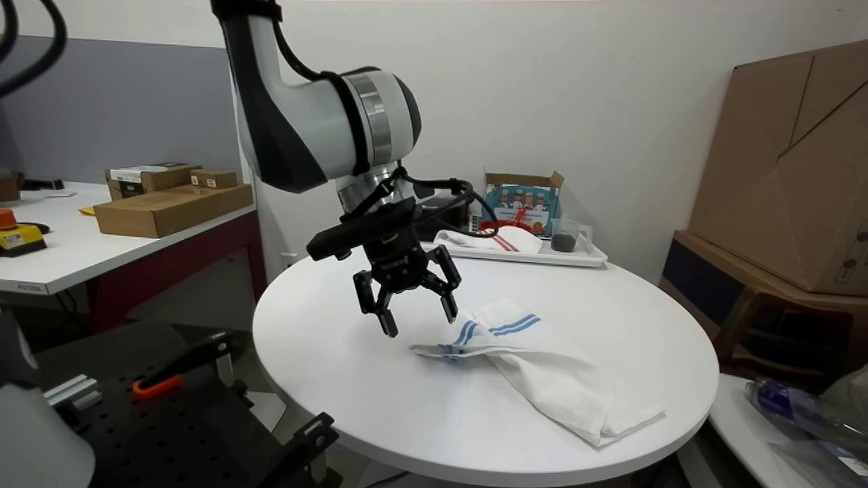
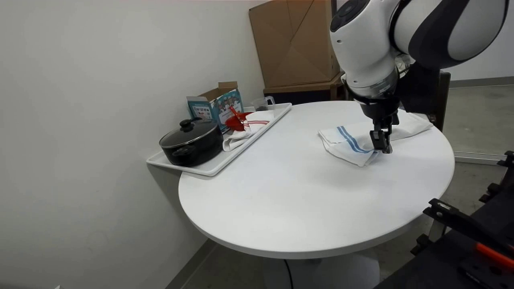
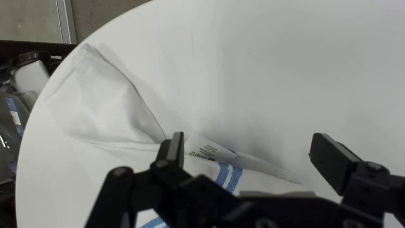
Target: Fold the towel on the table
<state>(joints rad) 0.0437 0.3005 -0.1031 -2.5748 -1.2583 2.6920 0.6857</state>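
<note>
The white towel [image 1: 563,379] with blue stripes lies rumpled on the round white table [image 1: 339,366]. Its striped end is partly folded over, and its plain end stretches toward the table's edge. In the wrist view, the towel [image 3: 101,104] shows a printed label beside the blue stripes. My gripper [image 3: 247,141] is open, its fingers wide apart over the edge at the striped end, with nothing gripped. In an exterior view the gripper [image 1: 419,316] hangs low beside that end, tilted; whether a fingertip touches cloth I cannot tell. The gripper [image 2: 381,146] hides part of the towel [image 2: 337,138] elsewhere.
At the table's back, against the wall, a white tray [image 1: 569,259] holds a black lidded pot [image 2: 192,146], a blue box [image 2: 229,104], a red-striped cloth [image 1: 519,240] and a clear cup [image 1: 566,237]. A large cardboard box [image 1: 780,169] stands beyond the table.
</note>
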